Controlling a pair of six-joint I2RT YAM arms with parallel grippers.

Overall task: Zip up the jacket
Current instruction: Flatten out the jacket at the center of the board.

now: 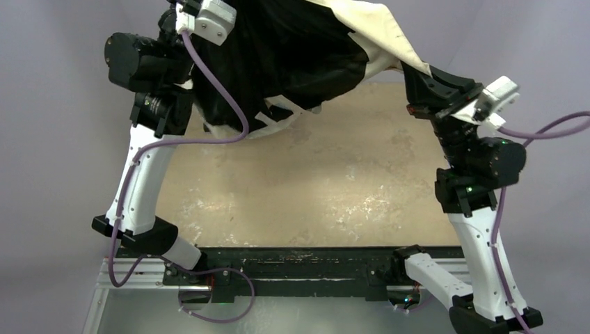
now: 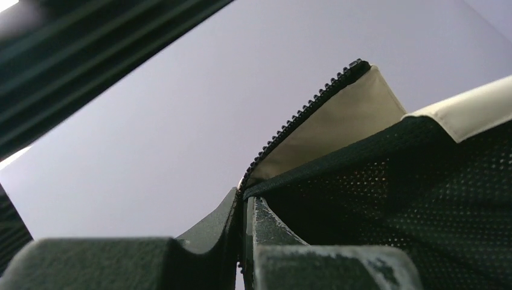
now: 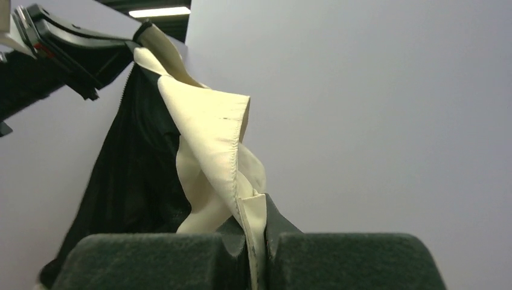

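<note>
My left hand (image 2: 243, 211) pinches the jacket (image 2: 386, 199) by its zipper teeth (image 2: 302, 115), which run off toward one o'clock; my right hand (image 3: 256, 241) pinches the cream edge (image 3: 211, 133).

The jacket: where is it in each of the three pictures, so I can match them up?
Top view: jacket across the top edge, centre.
Left wrist view: jacket fills the lower right, zipper teeth running up its edge.
Right wrist view: jacket rises from bottom centre toward the top left.
Shared landmark: black lining beside cream fabric, seen in all three.
</note>
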